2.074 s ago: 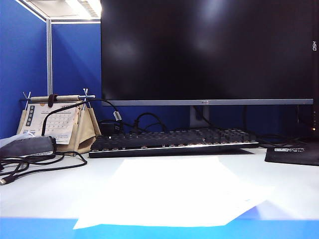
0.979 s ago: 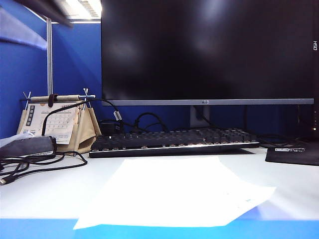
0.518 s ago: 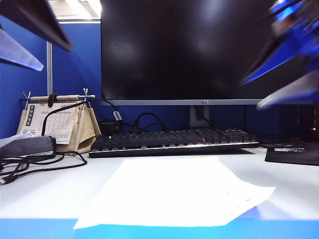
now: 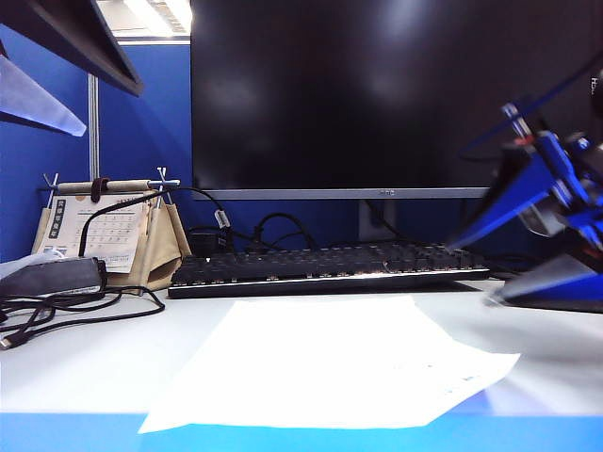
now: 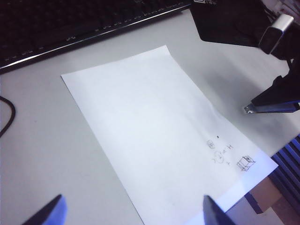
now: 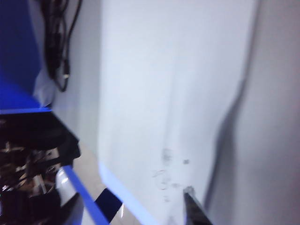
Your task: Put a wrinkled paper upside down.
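The wrinkled paper (image 4: 339, 363) is a large white sheet lying flat on the desk in front of the keyboard, with faint small print (image 4: 466, 377) near its front right corner. My left gripper (image 4: 113, 111) hangs open high above the desk's left side. In the left wrist view its two tips straddle the near edge of the paper (image 5: 154, 126) from well above. My right gripper (image 4: 471, 273) is open and low at the right, just beyond the paper's right corner. Its wrist view is blurred and shows the paper (image 6: 164, 93) close below, with one fingertip (image 6: 188, 192) near the print.
A black keyboard (image 4: 330, 264) and a large dark monitor (image 4: 391, 94) stand behind the sheet. A beige desk calendar (image 4: 104, 231) and loose cables (image 4: 57, 311) sit at the left. A black mat (image 5: 225, 23) lies at the right. The desk's front edge (image 4: 75, 433) is just under the sheet.
The right gripper came into view at the upper right and has swung down to desk height beside the paper's right corner. The left gripper has lowered slightly into view. The paper has not moved.
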Robot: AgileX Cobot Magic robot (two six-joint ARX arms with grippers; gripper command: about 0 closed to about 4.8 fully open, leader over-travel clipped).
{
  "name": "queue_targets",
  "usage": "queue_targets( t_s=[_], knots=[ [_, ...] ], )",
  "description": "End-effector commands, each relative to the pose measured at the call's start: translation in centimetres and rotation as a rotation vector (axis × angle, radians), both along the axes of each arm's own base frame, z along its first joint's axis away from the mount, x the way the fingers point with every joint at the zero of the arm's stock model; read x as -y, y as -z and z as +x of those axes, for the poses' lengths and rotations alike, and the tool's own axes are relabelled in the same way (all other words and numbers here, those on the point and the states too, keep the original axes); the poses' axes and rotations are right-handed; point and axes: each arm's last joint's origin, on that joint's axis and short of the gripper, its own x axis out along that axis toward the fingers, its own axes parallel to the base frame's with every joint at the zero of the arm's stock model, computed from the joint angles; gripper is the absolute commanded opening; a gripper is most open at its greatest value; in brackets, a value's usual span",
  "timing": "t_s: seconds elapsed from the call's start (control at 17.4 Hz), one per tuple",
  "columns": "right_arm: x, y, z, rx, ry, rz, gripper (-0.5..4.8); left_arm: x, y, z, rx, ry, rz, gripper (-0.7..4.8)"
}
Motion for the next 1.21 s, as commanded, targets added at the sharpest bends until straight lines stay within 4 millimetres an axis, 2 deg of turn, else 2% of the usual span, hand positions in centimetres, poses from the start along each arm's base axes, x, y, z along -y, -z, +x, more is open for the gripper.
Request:
queue_targets(
  t_s=[0.06,0.23,0.35,0.58,0.92,1.21],
  knots=[
    [-0.5,0.0,-0.2,0.04,-0.034,-0.065,2.74,0.0,-0.2,0.0,0.014,0.008,-0.005,3.82],
    [-2.8,-0.9,-0.6,0.094,-0.121,-0.414,2.8,0.0,-0.2,0.0,0.015,0.009,-0.005,3.82],
    [-4.2,-2.0,-0.4,0.141,-0.151,-0.518,3.04,0.0,-0.2,0.0,0.014,0.009,-0.005,3.82],
    [-4.5,-2.9,0.7,0.175,-0.12,-0.548,3.11,0.0,-0.2,0.0,0.012,0.017,-0.009,3.82],
    [-5.1,0.2,1.8,0.064,-0.175,-0.532,3.1,0.1,-0.2,-0.1,0.008,0.032,-0.017,3.82],
    [-5.7,0.5,1.8,0.048,-0.19,-0.48,3.06,0.1,-0.2,-0.1,0.0,0.028,-0.024,3.82]
  ],
)
